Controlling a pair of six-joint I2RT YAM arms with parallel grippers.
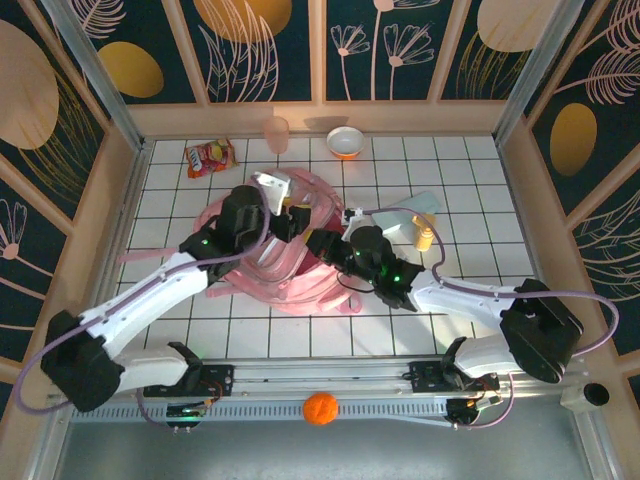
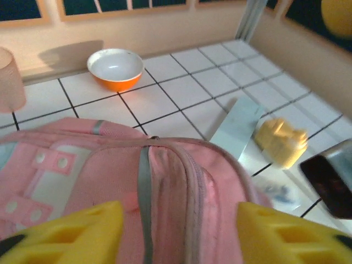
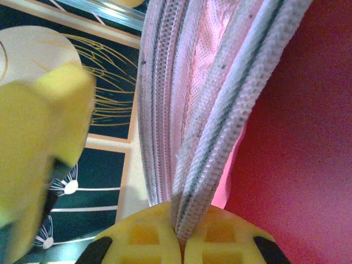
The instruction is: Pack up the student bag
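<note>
At centre of tiled surface point(image 1: 480, 200): pink student bag point(image 1: 290, 290). White zip edge pinched tight in right gripper point(image 3: 179, 242); left gripper point(image 2: 179, 231) spread above bag. Snack packet point(image 1: 209, 157), yellow toy point(image 1: 425, 235) lie outside; packing apparently barely begun.

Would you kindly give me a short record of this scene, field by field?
Main item: student bag, pink, lying mid-table
Left gripper: open, just above the bag's top
Right gripper: shut on the bag's white zip edge
Back of table: orange bowl, pink cup, snack packet
Right of bag: small yellow item
</note>
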